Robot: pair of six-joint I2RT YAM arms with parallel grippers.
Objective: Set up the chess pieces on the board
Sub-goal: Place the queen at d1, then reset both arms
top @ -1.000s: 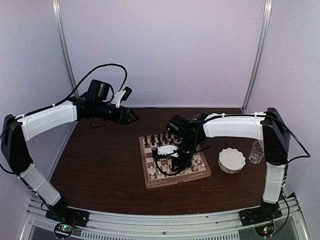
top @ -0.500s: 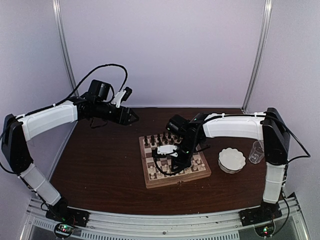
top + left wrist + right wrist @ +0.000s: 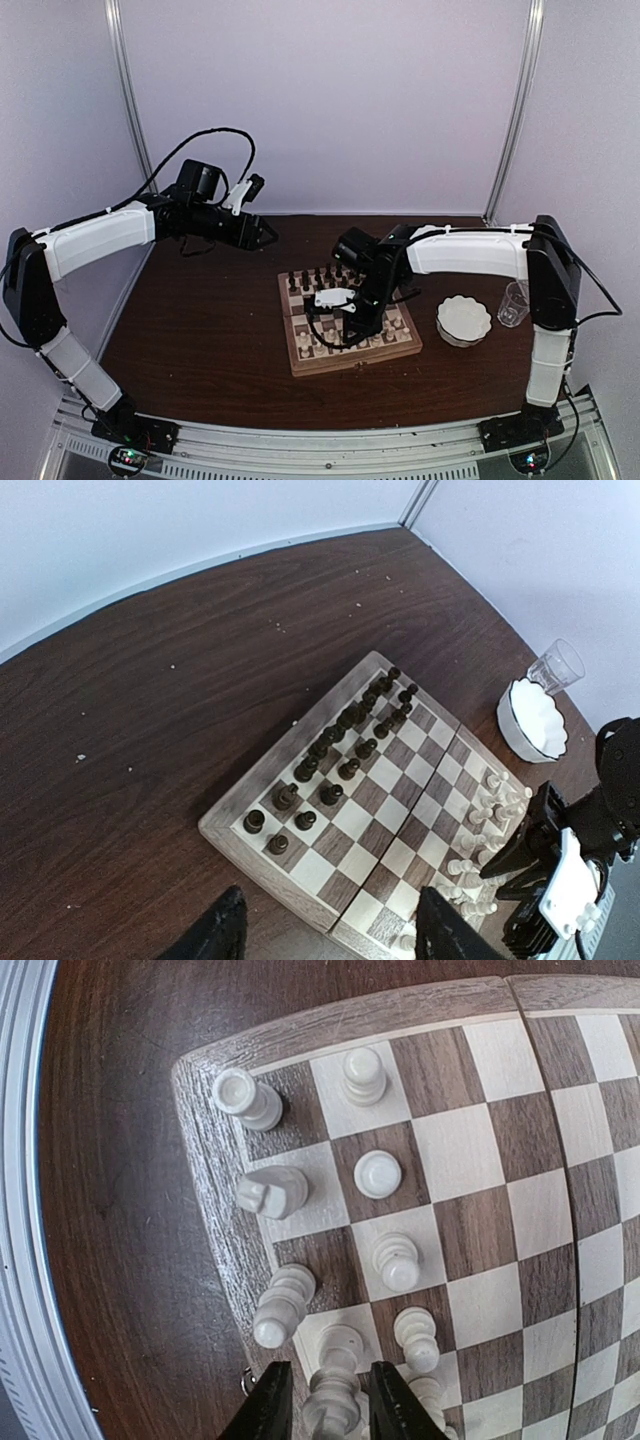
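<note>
Cream piece (image 3: 335,1392) stands upright at the white end of the board (image 3: 205,1150), squarely between the slightly parted jaws of your right gripper (image 3: 328,1375), so rise straight up; left gripper (image 3: 335,932) hangs partly open, well apart.

white arm shells (image 3: 95,235), black joints (image 3: 25,285), looping black cables (image 3: 222,130).

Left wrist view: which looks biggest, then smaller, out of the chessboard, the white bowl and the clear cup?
1. chessboard, by far.
2. white bowl.
3. clear cup.
Bowl and cup sit side by side, so that ranking holds; the board lies nearer.
</note>
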